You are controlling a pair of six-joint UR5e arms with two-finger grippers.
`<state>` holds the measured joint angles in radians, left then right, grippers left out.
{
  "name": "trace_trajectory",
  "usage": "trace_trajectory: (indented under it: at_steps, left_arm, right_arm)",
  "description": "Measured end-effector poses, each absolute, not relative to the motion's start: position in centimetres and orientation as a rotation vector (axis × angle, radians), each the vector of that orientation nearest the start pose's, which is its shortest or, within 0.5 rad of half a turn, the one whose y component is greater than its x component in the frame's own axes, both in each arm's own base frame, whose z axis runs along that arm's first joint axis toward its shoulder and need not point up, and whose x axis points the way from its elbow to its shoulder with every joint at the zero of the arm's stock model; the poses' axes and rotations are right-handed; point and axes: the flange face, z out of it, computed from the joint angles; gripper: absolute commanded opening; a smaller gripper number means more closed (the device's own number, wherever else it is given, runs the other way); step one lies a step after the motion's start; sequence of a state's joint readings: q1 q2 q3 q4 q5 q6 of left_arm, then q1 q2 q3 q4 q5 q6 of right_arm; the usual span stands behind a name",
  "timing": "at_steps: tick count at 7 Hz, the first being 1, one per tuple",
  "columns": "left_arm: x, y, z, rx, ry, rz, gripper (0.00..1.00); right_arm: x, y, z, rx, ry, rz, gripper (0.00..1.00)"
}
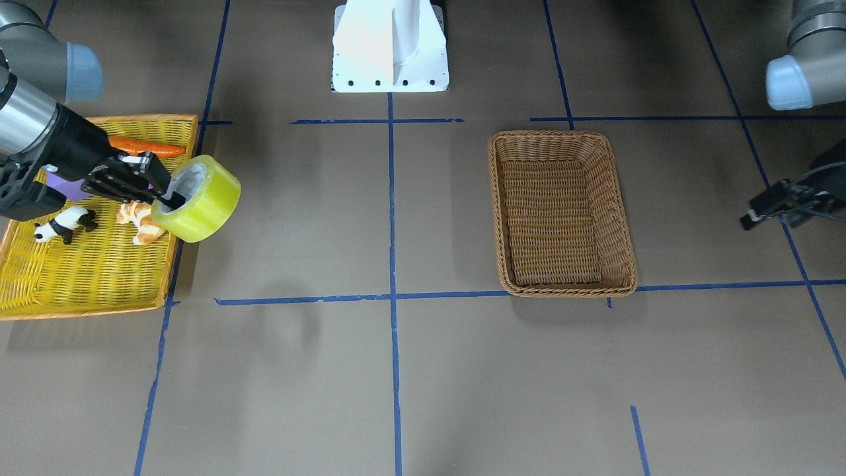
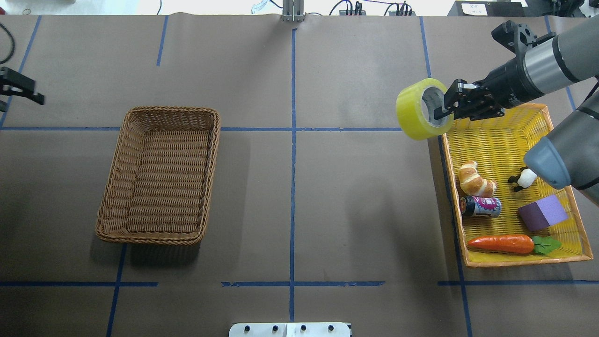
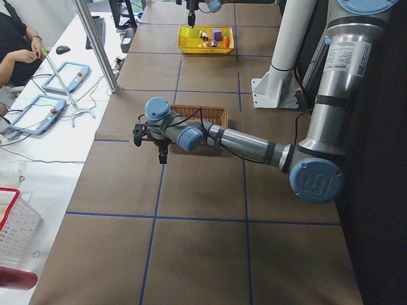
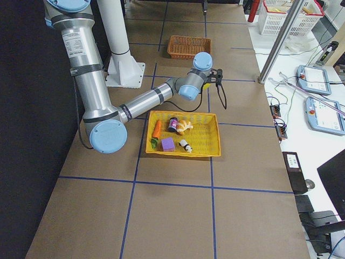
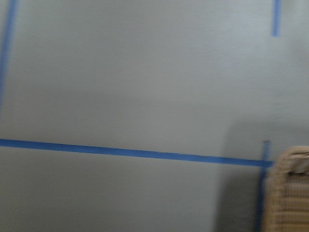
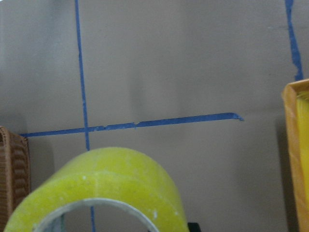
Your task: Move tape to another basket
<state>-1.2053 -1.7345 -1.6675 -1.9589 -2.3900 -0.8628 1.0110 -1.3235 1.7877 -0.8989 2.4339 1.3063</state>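
Note:
My right gripper (image 2: 442,112) is shut on the tape (image 2: 414,114), a wide yellow-green roll with a pale core. One finger sits inside the core. It holds the roll in the air, tilted, over the yellow tray's inner edge (image 1: 173,258). The tape fills the bottom of the right wrist view (image 6: 104,186). The brown wicker basket (image 2: 213,173) stands on the table's other half with nothing in it; it also shows in the front view (image 1: 564,289). My left gripper (image 2: 21,96) hangs open and empty beyond the basket's outer side, well in from the table's edge.
The yellow tray (image 2: 496,140) holds a croissant (image 2: 475,180), a small can (image 2: 482,206), a purple block (image 2: 543,213), a carrot (image 2: 503,243) and a panda figure (image 2: 524,179). The white base mount (image 1: 390,46) stands at the robot's side of the table.

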Motion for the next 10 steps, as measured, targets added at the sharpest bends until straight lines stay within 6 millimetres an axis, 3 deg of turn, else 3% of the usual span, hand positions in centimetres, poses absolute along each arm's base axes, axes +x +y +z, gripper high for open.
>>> trace_trajectory:
  at_steps: [2, 3, 5, 10]
  left_arm:
    - [22.0, -54.3, 40.8, -0.019, 1.152, -0.303, 1.00]
    - [24.3, -53.5, 37.9, -0.055, 1.227, -0.343, 1.00]
    - [25.9, -51.5, 34.9, -0.119, 1.366, -0.409, 1.00]
    - [26.1, -46.6, 31.6, -0.290, 1.676, -0.476, 1.00]
  right_arm:
    - [-27.1, -48.1, 32.2, 0.018, -1.397, 0.230, 0.00]
    - [-29.1, -46.6, 31.7, 0.023, -1.452, 0.270, 0.00]
    - [-31.0, -44.6, 31.0, 0.006, -1.537, 0.308, 0.00]
    - [-31.2, -42.6, 30.3, -0.050, -1.648, 0.320, 0.00]
